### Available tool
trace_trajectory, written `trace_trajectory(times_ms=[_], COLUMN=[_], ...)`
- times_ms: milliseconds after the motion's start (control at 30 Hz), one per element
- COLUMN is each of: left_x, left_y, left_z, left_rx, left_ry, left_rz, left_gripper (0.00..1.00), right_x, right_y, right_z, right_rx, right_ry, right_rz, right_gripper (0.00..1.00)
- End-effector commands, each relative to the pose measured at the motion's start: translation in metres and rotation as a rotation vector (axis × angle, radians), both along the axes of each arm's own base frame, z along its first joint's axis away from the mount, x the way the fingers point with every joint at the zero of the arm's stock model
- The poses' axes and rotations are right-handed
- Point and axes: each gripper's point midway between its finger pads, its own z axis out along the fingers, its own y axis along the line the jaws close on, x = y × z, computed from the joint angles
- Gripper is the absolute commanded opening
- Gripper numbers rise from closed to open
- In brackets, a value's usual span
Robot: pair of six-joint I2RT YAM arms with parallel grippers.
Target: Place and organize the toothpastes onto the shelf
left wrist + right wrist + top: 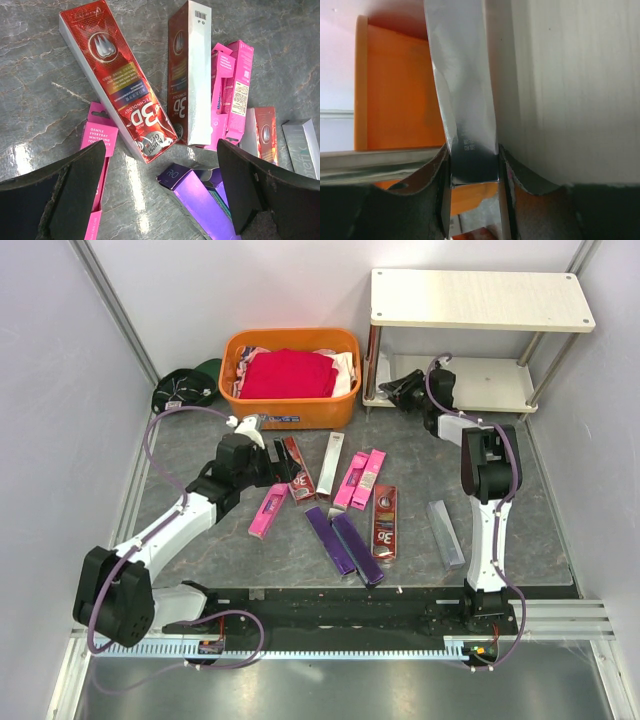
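Shelf [480,300]: most cartons aren't on it yet, they're lying on the table [40,75].

Right gripper [472,160] is at the far-left end of the lower board [570,90]. Jaws are clamped on the short end of a silver-grey toothpaste box [465,90]. Box runs out ahead of the fingers, w/ the board edge tight on one side and the orange basket [395,90] on the other. Can't tell if the box is seated on the board or just alongside it.

Risk 1: if it's off the edge when R lets go, it drops btwn shelf & basket. Grip at the very end = long lever. Any snag on the corner post [372,360] right by the gripper could twist the carton in the pads or crush it.

Left gripper [161,150]: jaws fully apart, holding nothing, hovering over the pile.
- Dark red box [120,95] lies diagonal w/ its near end btwn the fingers.
- Pink box [100,132] is partly under one finger.
- Purple boxes [195,195] sit close by the other finger.

Risk 2: a straight descent puts a fingertip on the pink or purple carton, not the table. Result is a squashed box or 2 grabbed at once. The glossy red carton sits at an angle to the jaws, so it may rotate or slip on closing. Needs wrist yaw first imo.
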Motion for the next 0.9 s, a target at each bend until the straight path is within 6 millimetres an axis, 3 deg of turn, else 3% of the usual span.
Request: trace_trajectory(times_ms=[0, 133, 167, 500, 667, 867], left_x=[0.006, 0.006, 0.005, 0.002, 0.001, -0.001], left_y=[-0.005, -0.007, -0.007, -0.01, -0.01, -0.011], left_z=[0.004, 0.003, 0.001, -0.001, -0.003, -0.005], left_rx=[0.005, -0.004, -0.005, -0.017, -0.022, -0.031], left_ry=[-0.036, -0.03, -0.026, -0.02, -0.013, -0.006], left_rz=[-0.038, -0.042, -0.043, -0.054, -0.059, -0.061], left_gripper=[0.99, 0.99, 0.99, 0.99, 0.99, 0.99], right_x=[0.005, 0.003, 0.002, -0.014, -0.027, -0.037], right_y=[0.005, 0.002, -0.003, -0.016, -0.026, -0.026], right_z=[0.012, 0.007, 0.002, 0.008, 0.003, 0.007], right_rx=[-0.039, -0.072, -0.093, -0.173, -0.241, -0.229], right_ry=[-0.053, -0.037, -0.033, -0.021, 0.012, -0.005], right_rz=[0.027, 0.017, -0.009, -0.044, -0.079, -0.081], right_gripper=[0.24, 0.41, 0.51, 0.87, 0.97, 0.96])
